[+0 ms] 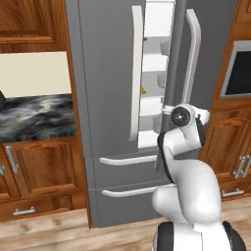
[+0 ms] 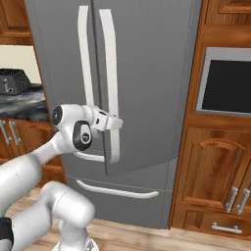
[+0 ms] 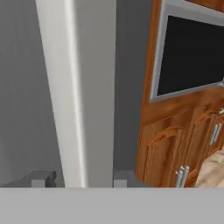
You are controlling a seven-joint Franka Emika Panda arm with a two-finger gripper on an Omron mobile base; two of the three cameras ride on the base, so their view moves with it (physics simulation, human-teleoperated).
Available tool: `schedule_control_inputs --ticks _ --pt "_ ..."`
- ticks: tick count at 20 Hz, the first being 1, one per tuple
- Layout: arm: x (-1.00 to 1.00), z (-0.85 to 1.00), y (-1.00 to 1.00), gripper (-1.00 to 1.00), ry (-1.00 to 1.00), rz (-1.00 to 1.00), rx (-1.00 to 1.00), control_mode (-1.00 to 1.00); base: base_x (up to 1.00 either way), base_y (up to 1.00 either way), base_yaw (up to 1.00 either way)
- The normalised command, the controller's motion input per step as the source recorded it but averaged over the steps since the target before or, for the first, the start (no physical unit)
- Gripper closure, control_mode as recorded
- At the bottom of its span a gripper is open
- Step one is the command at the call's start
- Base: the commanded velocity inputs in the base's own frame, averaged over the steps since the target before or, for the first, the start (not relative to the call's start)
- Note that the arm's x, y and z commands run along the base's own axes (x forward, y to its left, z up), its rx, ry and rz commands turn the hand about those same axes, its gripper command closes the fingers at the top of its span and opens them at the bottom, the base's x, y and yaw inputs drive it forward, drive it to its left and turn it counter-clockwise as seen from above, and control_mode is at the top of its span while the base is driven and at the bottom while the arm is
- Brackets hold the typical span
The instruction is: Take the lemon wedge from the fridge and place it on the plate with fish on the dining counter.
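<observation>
While the fridge [image 1: 105, 98] stands with its right door ajar, the end effector [image 3: 78, 180] straddles the white door handle [image 3: 65, 87], fingers spread either side; whether they pinch it I cannot tell. At 11 o'clock from the wrist, the lemon wedge [image 1: 143, 90] sits on a shelf: likely light, soft, slippery, best pinched across its flat flanks.

The arm reaches forward, pincer [image 3: 80, 178] fingers spread apart.
</observation>
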Motion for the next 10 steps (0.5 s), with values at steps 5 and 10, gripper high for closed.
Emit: schedule_control_inputs --ticks 5,10 --pt "-0.74 0.26 -1.0 1.0 0.1 -0.32 0.01 -1.0 0.0 0.0 0.0" --pt "-0.72 0.43 -0.74 -1.0 0.13 -0.33 0.02 -1.0 0.0 0.0 0.0"
